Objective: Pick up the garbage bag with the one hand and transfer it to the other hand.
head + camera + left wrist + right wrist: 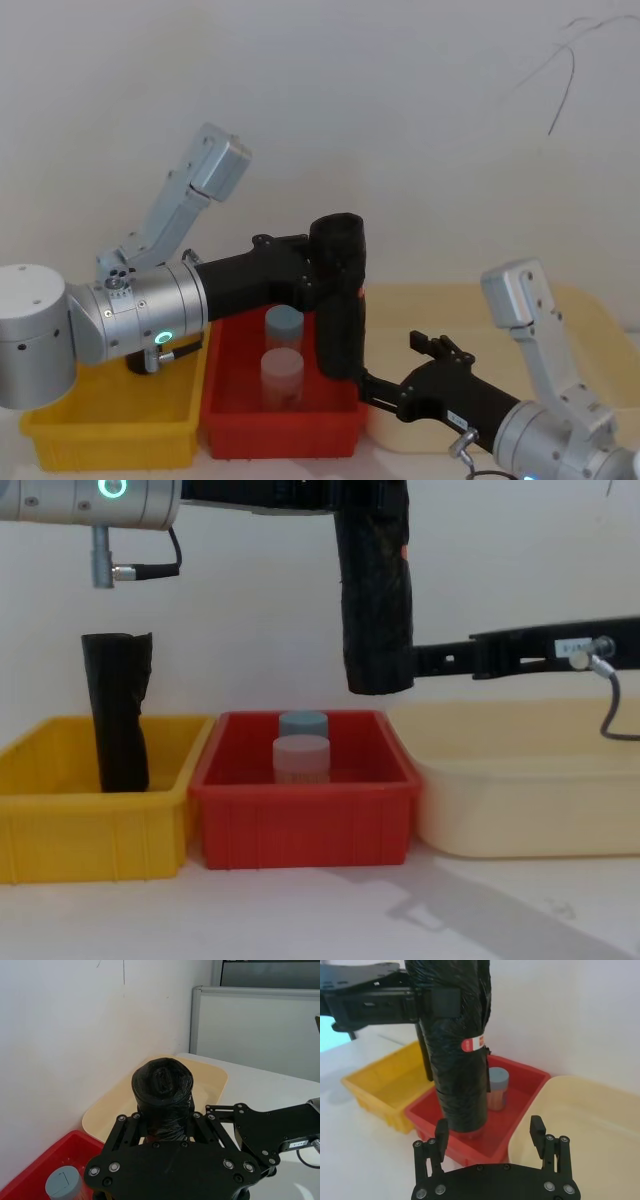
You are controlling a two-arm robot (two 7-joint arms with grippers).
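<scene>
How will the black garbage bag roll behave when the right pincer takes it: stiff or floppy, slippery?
Probably stiff: the garbage bag hangs straight below the left pincer, without sagging. Its glossy crinkled film may slip, so the open right pincer should squeeze firmly. Likely light, since one grip near its top holds it.

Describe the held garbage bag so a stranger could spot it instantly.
Find the red bin between the yellow bin and cream tray. Upright above it, clamped near its top by the left end effector, with the open right end effector at its lower end, hangs the garbage bag. Unlike the black roll standing in the yellow bin, it is airborne with a red-and-white band.
</scene>
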